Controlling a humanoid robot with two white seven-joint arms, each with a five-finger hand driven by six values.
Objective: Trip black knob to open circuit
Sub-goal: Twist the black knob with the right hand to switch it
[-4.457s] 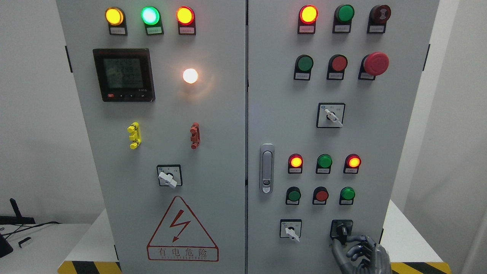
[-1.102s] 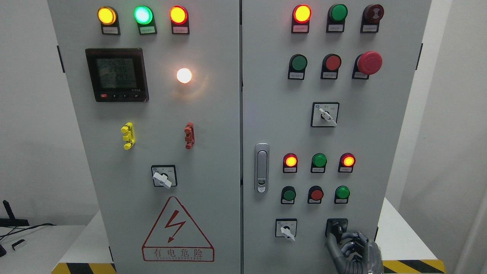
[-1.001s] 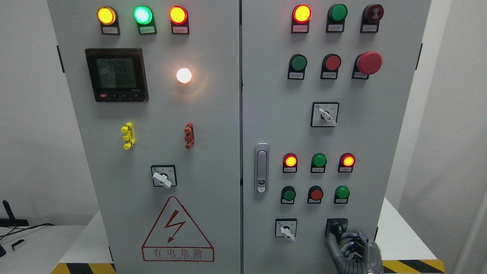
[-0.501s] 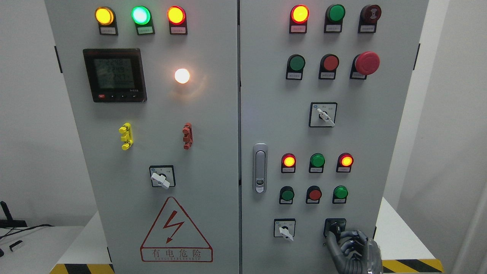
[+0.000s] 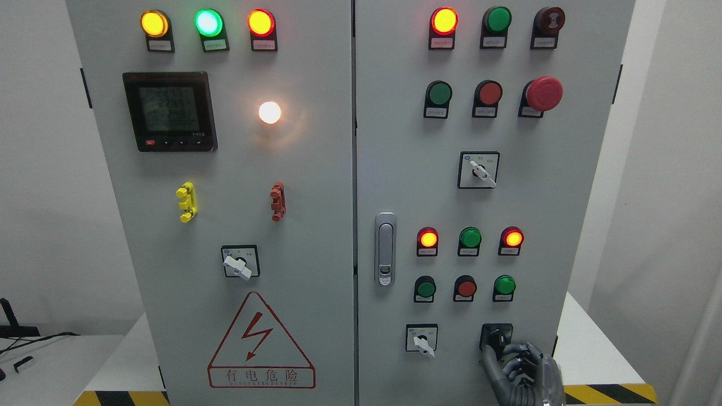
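Note:
The black knob (image 5: pixel 496 336) sits in a black square plate at the lower right of the grey cabinet's right door (image 5: pixel 530 197). My right hand (image 5: pixel 506 355) comes up from the bottom edge right of the middle. Its grey fingers (image 5: pixel 522 356) are curled around the knob's lower end, with the thumb on the knob's left side. The hand hides the lower part of the knob. The left arm does not show.
A white selector switch (image 5: pixel 422 340) is left of the knob. Red and green lamps and buttons (image 5: pixel 466 287) are above it. A door latch (image 5: pixel 385 248) is at the door's left edge. A red mushroom stop button (image 5: pixel 544 93) is higher up.
The whole view has shifted slightly to the left. My right hand has stayed on the black knob, with its fingers curled a little closer around it.

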